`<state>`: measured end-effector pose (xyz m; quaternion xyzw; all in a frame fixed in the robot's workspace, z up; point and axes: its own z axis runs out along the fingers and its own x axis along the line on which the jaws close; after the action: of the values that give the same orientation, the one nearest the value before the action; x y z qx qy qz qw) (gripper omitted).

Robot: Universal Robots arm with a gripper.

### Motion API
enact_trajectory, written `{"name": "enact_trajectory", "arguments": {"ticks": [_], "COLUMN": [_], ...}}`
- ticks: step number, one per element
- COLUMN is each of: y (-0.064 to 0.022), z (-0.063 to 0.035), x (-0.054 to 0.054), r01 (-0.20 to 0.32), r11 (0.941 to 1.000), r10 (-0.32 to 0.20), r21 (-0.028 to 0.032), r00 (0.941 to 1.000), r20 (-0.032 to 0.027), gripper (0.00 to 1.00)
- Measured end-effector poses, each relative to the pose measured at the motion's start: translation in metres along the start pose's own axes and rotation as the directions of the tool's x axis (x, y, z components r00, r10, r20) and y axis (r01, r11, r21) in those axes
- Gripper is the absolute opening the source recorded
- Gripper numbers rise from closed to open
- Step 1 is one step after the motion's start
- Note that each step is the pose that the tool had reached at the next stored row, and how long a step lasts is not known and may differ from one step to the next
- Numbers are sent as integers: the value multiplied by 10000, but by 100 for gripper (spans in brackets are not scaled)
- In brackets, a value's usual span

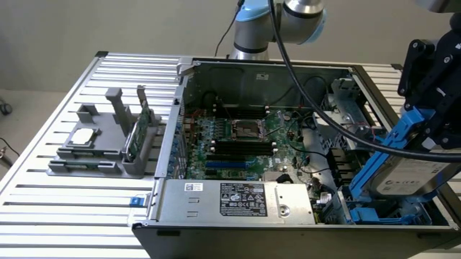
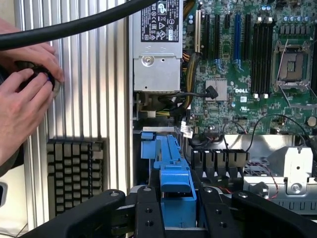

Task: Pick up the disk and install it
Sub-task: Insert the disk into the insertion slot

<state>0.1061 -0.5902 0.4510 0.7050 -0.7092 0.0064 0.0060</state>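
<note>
Surface: ribbed table (image 1: pixel 58 216) under the open case (image 1: pixel 252 70).
Pincer: we see the gripper (image 2: pixel 178 208) grasping the disk (image 1: pixel 411 175), which is tilted at lower right, probably to slide into the case.

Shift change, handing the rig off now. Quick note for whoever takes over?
Gripper: shut on the disk by its blue carrier frame.
Disk: held tilted over the drive bay at the exterior view's right end of the open computer case.
Done: pick-up.
Left: disk not yet seated in the bay.
Note: a person's hands are over the table beside the case.
</note>
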Motion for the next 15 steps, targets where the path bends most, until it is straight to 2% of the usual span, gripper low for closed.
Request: {"name": "enact_trajectory", "arguments": {"ticks": [8,15], "y": [5,5], "z": [84,119], "x": [-3,-19], "r01": [9,9], "r11": [10000,10000], "r10": [-9,-9], "r21": [10,10], "r00": [10000,10000], "r20": [2,3], "gripper": [33,33]}}
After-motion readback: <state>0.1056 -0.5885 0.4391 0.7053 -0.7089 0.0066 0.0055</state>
